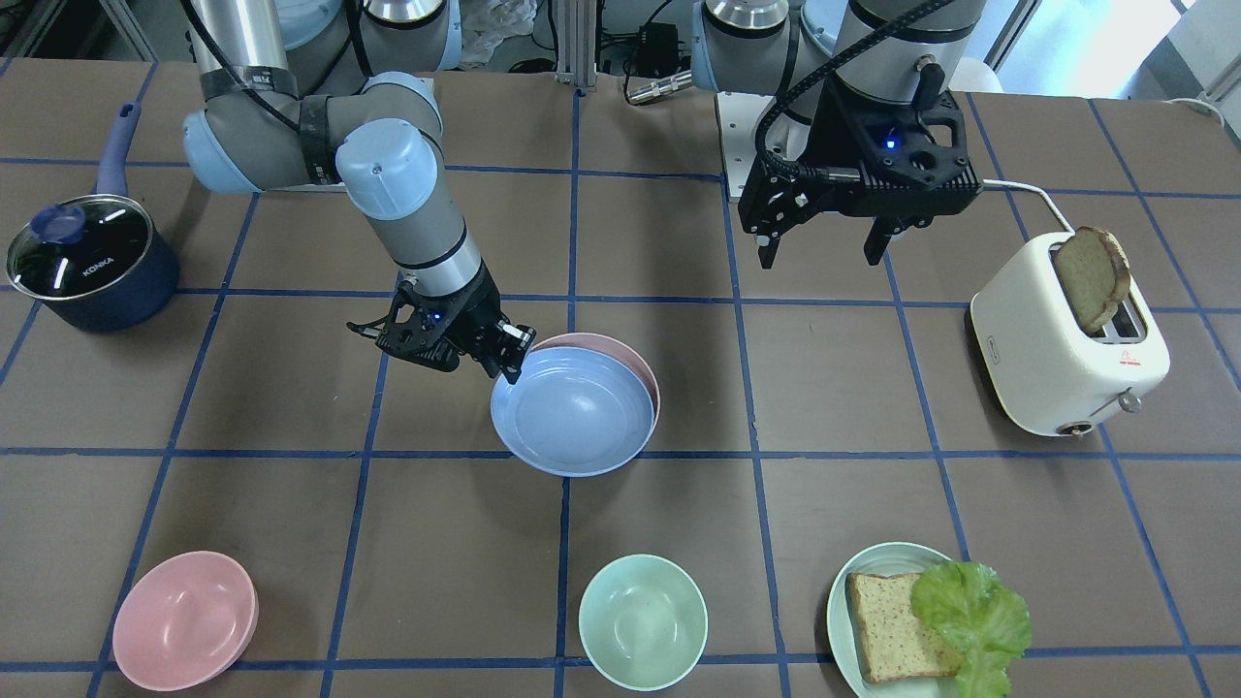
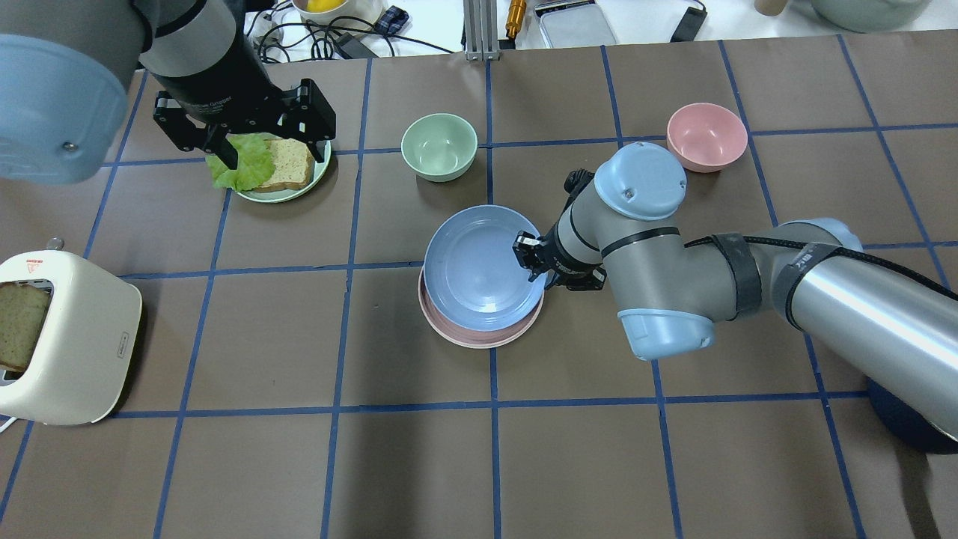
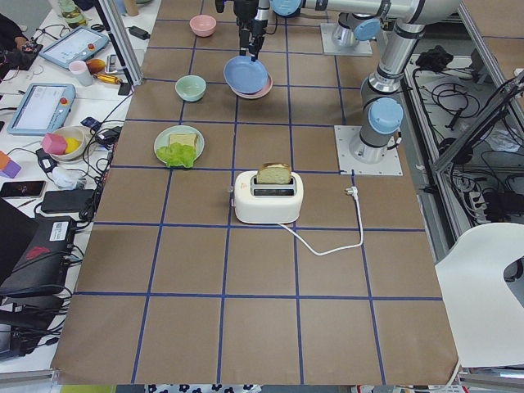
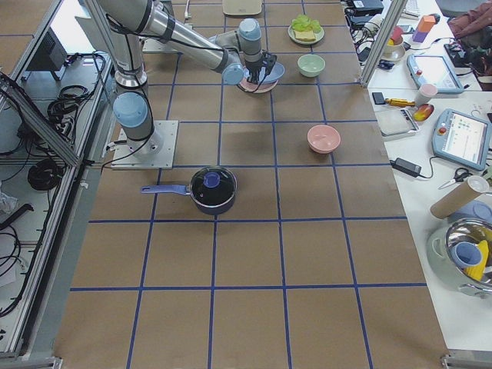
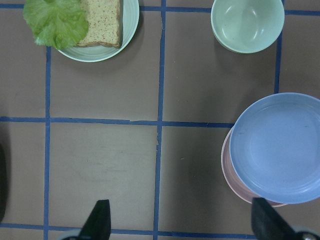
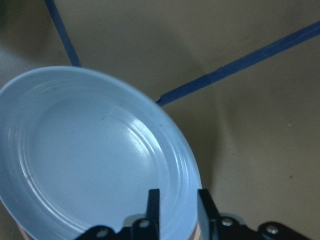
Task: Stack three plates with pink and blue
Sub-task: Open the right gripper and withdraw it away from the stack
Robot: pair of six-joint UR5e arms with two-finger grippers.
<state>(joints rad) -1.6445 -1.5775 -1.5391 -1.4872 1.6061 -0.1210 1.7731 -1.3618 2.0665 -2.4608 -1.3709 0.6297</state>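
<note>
- Right gripper (image 6: 177, 210): its fingers are clamped on the rim of the blue plate (image 1: 572, 412). One finger sits inside the rim and one outside, as the right wrist view shows.
- Left gripper (image 1: 822, 257): its fingers stand apart and hold nothing. It hangs above bare table, well apart from the stack.
- Blue plate position: it lies over the pink plate (image 2: 464, 340) near the table centre.
- Key relation: the blue plate is not centred. It is offset from the pink plate toward the side away from the robot, so a pink crescent shows on the robot's side.
- Grip point: the gripped rim is on the edge facing the robot's right. The plate extends from the gripper toward the robot's left.
- Axis: the plates are round, so there is no long axis to align (only centre over centre matters).
- Contact: you cannot tell from these views whether the blue plate rests on the pink one or is held just above it.
- Nearer arm: the right arm, which is already on the plate.
- Count, task plates: one blue and one pink. No cream plate shows (it may be hidden under the pink one, so verify this).
- Count, other items: one pink bowl (image 1: 184, 620), one green bowl (image 1: 643, 620), one green plate, one toaster (image 1: 1047, 359) and one pot (image 1: 92, 262).
- Judgement: shift the blue plate toward the robot before you release it.
</note>
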